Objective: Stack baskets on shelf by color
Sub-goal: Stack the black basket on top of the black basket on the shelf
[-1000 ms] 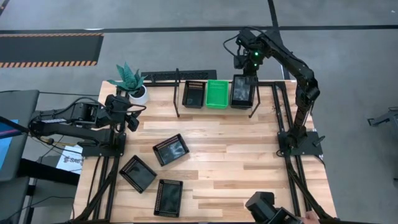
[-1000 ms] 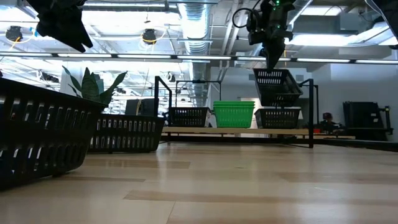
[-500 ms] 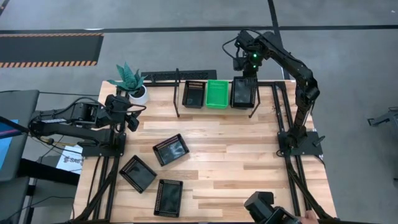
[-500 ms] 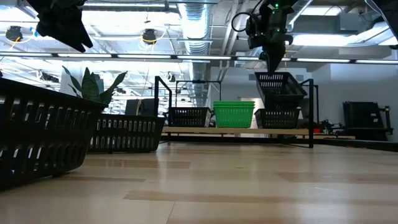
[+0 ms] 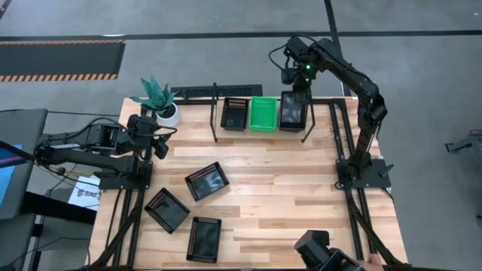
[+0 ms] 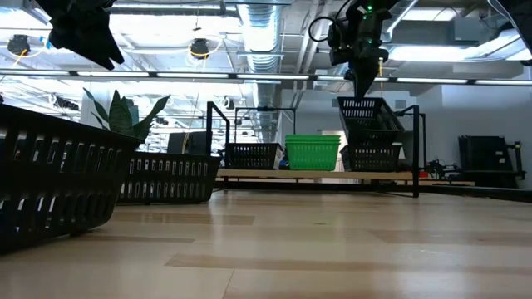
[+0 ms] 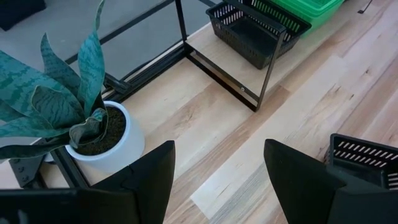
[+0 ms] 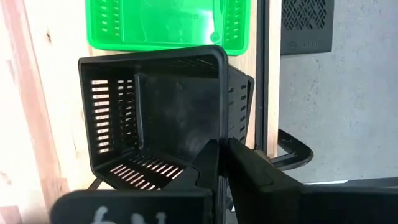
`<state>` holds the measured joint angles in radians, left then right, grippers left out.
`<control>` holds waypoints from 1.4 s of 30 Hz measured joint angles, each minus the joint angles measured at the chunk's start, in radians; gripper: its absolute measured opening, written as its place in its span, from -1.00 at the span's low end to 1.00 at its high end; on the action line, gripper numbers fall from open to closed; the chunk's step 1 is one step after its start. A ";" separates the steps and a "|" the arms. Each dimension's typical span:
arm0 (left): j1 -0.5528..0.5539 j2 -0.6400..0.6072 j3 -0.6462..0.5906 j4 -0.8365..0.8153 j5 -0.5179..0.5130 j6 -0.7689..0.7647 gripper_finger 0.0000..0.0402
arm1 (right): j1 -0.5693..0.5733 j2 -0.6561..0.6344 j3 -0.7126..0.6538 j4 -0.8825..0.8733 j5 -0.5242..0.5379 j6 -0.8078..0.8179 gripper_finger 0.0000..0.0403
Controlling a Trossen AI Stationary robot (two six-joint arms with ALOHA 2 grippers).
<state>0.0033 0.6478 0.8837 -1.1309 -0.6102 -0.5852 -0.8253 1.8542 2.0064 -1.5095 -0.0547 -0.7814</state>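
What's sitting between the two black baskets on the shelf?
A green basket sits between the left black basket and the right stack, where the right gripper holds a black basket. The high view shows it best.

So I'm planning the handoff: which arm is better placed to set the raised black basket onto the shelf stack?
The right. Its hand already grips the tilted black basket directly above the black one on the shelf. The left hand waits open near the plant, far from that stack.
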 joint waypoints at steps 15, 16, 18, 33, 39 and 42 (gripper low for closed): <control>0.000 0.000 0.000 0.000 -0.005 0.011 0.17 | 0.000 0.000 0.000 0.004 -0.023 0.006 -0.77; 0.000 0.000 0.000 0.000 -0.005 0.008 0.17 | 0.000 0.000 0.000 0.004 -0.023 0.006 -0.77; 0.000 0.000 0.000 0.000 -0.004 0.008 0.17 | 0.000 0.000 0.000 0.004 -0.021 0.006 -0.77; 0.000 0.000 0.000 0.000 -0.005 0.014 0.17 | 0.001 -0.002 -0.059 0.033 0.000 -0.009 -0.76; 0.000 0.000 0.000 0.001 -0.015 0.013 0.17 | -0.001 -0.002 -0.059 0.045 -0.026 -0.031 -0.76; 0.000 0.000 0.000 0.001 -0.026 0.013 0.17 | 0.000 -0.002 -0.059 0.046 -0.027 -0.056 -0.73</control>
<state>0.0033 0.6476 0.8837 -1.1301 -0.6362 -0.5720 -0.8249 1.8526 1.9472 -1.4639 -0.0814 -0.8371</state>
